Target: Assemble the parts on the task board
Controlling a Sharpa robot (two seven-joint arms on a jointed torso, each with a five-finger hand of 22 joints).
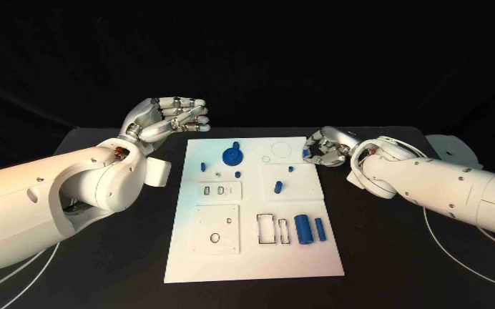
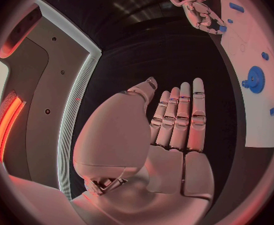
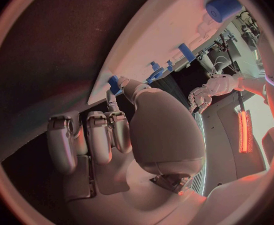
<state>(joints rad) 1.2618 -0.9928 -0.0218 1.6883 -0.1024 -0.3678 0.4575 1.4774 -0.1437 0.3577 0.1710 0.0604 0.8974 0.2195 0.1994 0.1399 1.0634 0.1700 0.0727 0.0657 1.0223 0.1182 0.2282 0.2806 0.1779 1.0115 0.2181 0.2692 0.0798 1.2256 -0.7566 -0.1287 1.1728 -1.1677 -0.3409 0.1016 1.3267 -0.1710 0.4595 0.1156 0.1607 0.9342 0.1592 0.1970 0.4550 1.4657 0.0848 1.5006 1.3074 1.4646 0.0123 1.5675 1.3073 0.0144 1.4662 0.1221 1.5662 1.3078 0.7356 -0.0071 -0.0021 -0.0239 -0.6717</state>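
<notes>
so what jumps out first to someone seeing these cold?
The white board in the middle of the black table, dotted with blue parts: a gear near its far end, two cylinders near its right edge. The right hand is at the board's far right corner, fingers pinching a small blue part. The left hand is raised off the board's far left corner, holding nothing.

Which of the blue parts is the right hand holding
The small blue part at the task board's far right edge, pinched by the right hand. The others, like the gear and the cylinders, lie untouched on the board.
</notes>
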